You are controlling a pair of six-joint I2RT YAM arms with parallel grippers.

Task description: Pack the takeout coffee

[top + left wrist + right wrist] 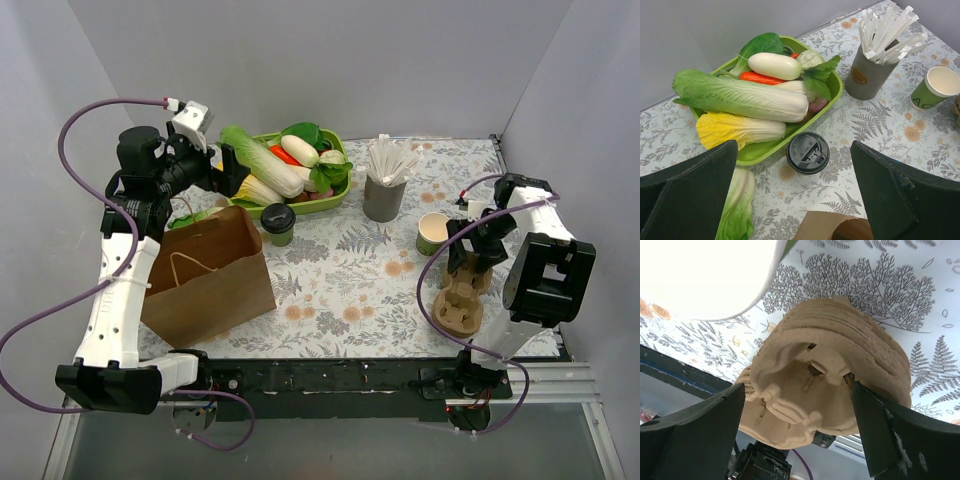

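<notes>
The takeout coffee (279, 223), a small dark-green cup with a black lid (808, 152), stands on the table between the green tray and the brown paper bag (210, 275). My left gripper (228, 172) hovers above and to the left of the cup, open, with nothing between its fingers (685, 195); in the left wrist view the lid sits just ahead of the left gripper (793, 145). My right gripper (478, 250) is open at the right side, its jaws standing on either side of a stack of brown pulp cup carriers (830, 390). In the wrist view the right gripper (799, 386) has its right finger close against the stack's edge.
A green tray (335, 200) of plastic vegetables sits at the back. Right of it stand a grey straw holder (384, 190) and a lidless green cup (433, 233). A loose cabbage leaf (737, 205) lies by the bag's open mouth (840, 227). The carrier stack (462, 295) lies near the right front edge.
</notes>
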